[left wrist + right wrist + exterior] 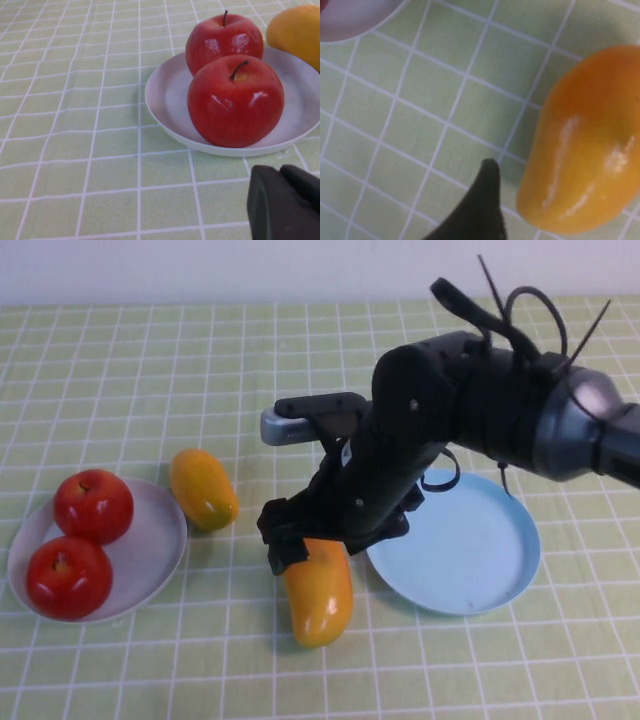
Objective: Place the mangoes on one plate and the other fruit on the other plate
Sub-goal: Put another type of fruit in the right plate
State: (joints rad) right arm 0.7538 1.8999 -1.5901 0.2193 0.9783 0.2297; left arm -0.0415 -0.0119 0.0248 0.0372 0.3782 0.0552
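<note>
High view has the right gripper (300,540) at frame centre, splayed wide over the near mango (318,592), just left of the blue plate (500,570). That glossy skin looks slippery, so pinching its narrow middle seems safest. Left gripper (285,200) sits parked near the white plate (160,540); it's closed and empty.

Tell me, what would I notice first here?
The big black right arm reaching across the table, its right gripper over a mango beside the blue plate. Then two red apples on the white plate at the left, where the left gripper waits.
</note>
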